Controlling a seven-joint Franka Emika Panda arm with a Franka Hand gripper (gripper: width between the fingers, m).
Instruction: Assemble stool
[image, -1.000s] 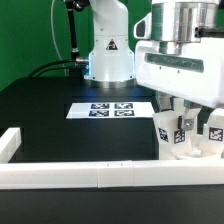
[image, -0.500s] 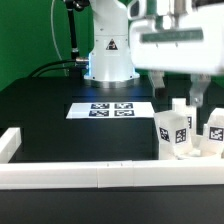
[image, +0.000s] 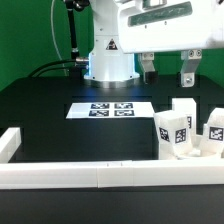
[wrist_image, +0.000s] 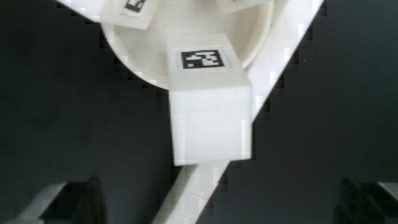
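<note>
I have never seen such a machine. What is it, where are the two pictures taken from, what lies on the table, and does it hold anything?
It is a robot arm bolted to a black table. At its end is a gripper with two fingers that pinch things.

The exterior view comes from a camera standing off the arm. The wrist view comes from a camera on the arm itself, looking down past the fingers.

On the table lie white stool parts: short legs with black-and-white square tags at the exterior view's right, and, seen from the wrist, the round seat with a leg at its edge. The flat sheet with tags is the marker board; it only helps the cameras. Long white rails border the work area.

The gripper is open above the parts and holds nothing.
</note>
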